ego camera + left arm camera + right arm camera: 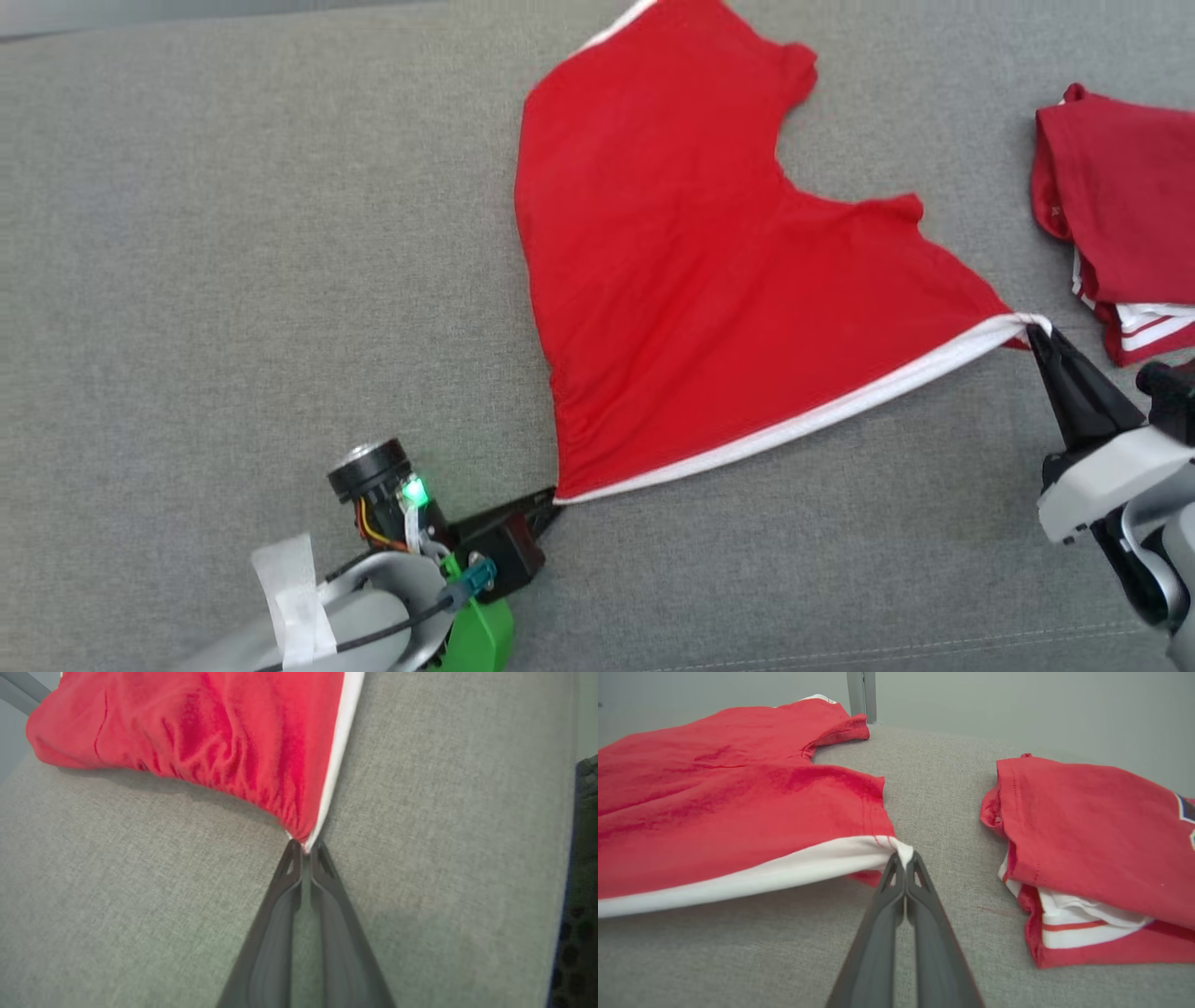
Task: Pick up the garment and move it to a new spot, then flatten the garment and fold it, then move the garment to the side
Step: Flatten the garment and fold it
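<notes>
The garment point(691, 261) is a red pair of shorts with white side stripes, spread over the grey cushion. One side stripe runs taut between my two grippers. My left gripper point(553, 502) is shut on the stripe's near-left end, seen close up with bunched red cloth point(224, 742) beyond the left gripper point(304, 847). My right gripper point(1034, 329) is shut on the stripe's right end. In the right wrist view the white stripe point(784, 870) stretches left from the right gripper point(905, 857) and hangs slightly above the cushion.
A folded pile of red and white clothes point(1125, 215) lies at the right edge, close to my right gripper, also large in the right wrist view. Grey upholstery point(233, 280) extends wide to the left. A grey wall and post point(861, 695) stand behind.
</notes>
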